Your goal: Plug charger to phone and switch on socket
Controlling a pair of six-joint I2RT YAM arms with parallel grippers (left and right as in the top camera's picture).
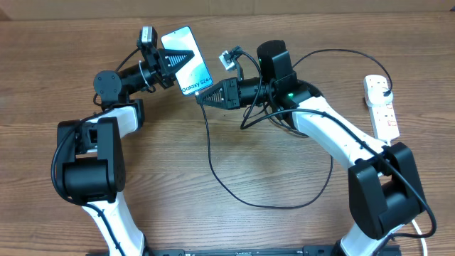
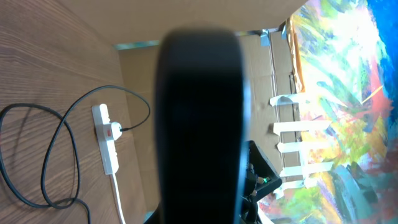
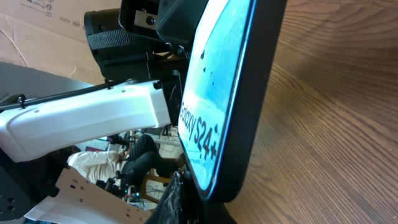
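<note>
The phone, screen lit blue, is held off the table by my left gripper, which is shut on its upper left edge. My right gripper is at the phone's "Galaxy S24" end and is shut on the tip of the charger. The black cable loops across the table to its plug in the socket. In the right wrist view the phone's lower end sits right at my fingertips, and the connector is hidden. In the left wrist view the phone's dark back fills the middle.
The socket also shows in the left wrist view, with its white lead and the cable loop beside it. The left arm crosses the right wrist view. Cardboard lines the table's far edge.
</note>
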